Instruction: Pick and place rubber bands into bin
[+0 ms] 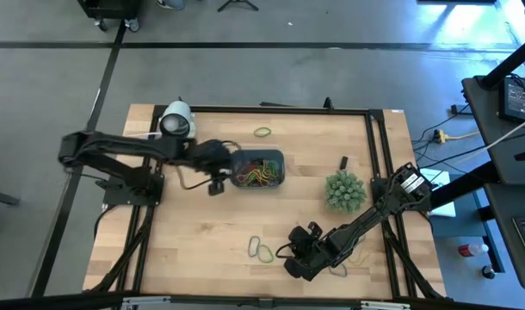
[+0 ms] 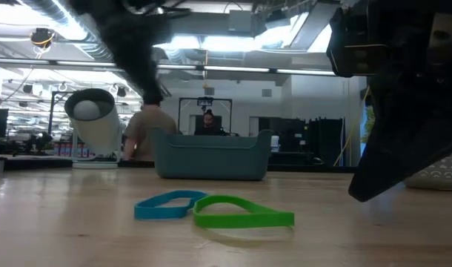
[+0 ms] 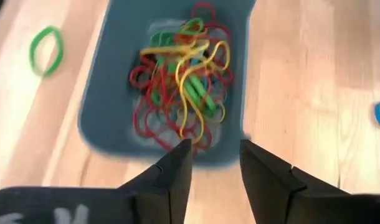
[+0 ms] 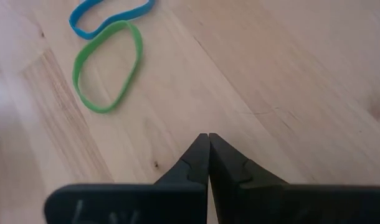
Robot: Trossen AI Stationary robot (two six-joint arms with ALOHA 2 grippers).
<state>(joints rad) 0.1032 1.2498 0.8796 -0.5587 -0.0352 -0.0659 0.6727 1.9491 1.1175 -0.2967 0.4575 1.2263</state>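
The right gripper [image 4: 208, 146] (fingers pinched together, holding nothing) could slide past the flat green band [image 4: 109, 66] lower middle; left gripper [image 3: 215, 155], fingers apart, is moving fast at the bin's left rim.

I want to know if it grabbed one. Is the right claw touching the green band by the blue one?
Apart. The right wrist view shows the shut right claw with bare wood between it and the green band.

Bare wooden table top [image 1: 202, 250] fills the lower left of the high view; open passage there. Centre is taken by the shallow blue-teal plastic bin [image 1: 278, 160], the left gripper [image 1: 231, 163] at its left rim. Right of centre stands a spiky green plant-like ball [image 1: 344, 190]. The right arm's gripper [image 1: 295, 255] blocks the lower right diagonal.
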